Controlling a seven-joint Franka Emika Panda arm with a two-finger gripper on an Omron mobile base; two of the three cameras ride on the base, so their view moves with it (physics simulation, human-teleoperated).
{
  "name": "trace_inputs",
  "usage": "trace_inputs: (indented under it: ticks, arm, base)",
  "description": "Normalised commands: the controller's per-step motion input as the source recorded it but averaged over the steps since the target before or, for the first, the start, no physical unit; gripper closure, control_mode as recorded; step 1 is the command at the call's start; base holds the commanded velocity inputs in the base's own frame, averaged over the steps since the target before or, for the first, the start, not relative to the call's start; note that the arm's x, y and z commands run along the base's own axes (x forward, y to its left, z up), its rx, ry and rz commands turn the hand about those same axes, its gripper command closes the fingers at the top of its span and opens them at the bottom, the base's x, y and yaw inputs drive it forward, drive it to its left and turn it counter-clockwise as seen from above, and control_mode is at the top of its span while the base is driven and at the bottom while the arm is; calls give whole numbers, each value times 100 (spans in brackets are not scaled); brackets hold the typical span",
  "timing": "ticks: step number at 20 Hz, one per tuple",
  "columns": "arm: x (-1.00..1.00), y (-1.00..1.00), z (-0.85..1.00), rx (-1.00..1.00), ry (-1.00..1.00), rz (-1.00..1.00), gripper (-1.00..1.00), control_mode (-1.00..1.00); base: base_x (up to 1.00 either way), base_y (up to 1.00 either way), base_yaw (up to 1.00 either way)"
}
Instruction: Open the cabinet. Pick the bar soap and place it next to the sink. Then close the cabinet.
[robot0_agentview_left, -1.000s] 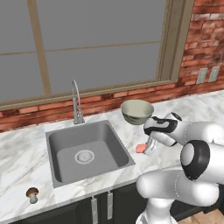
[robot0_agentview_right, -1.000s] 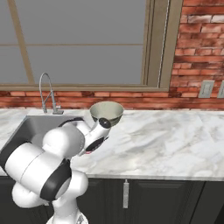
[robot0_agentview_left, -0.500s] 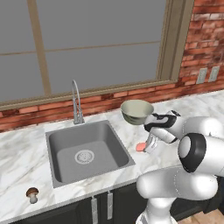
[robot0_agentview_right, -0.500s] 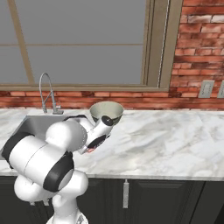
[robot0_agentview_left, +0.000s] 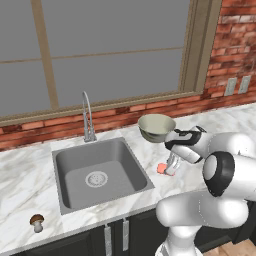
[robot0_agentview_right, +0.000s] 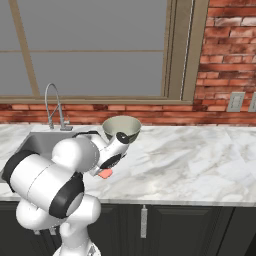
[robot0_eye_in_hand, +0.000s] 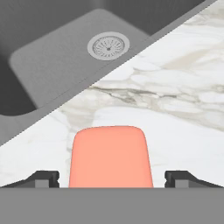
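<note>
One bar soap (robot0_eye_in_hand: 111, 156) lies flat on the counter (robot0_eye_in_hand: 175, 113) just right of the sink (robot0_eye_in_hand: 65, 57), between my tool's (robot0_eye_in_hand: 111, 179) spread fingers, untouched. My arm bends low over it. One bowl (robot0_agentview_left: 156, 127) behind.

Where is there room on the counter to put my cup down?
The widest bare marble runs from the bowl rightward under the brick wall. More lies left of the sink, behind the mushroom. It is crowded between sink and bowl, where the end effector stands over the bar soap.
</note>
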Motion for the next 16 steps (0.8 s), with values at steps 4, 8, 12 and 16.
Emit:
trace_inputs:
  ticks: [4,8,12,16]
  arm:
    - [-1,0,5,0,0,0,-100,-100]
    - [-5,-6,63,0,0,-1,-100,-100]
    - [-18,-16,76,4,0,-2,-100,-100]
    - [-46,-19,45,7,5,-2,-100,-100]
  base:
    - [0,0,0]
    - [0,0,0]
    - [0,0,0]
    - [0,0,0]
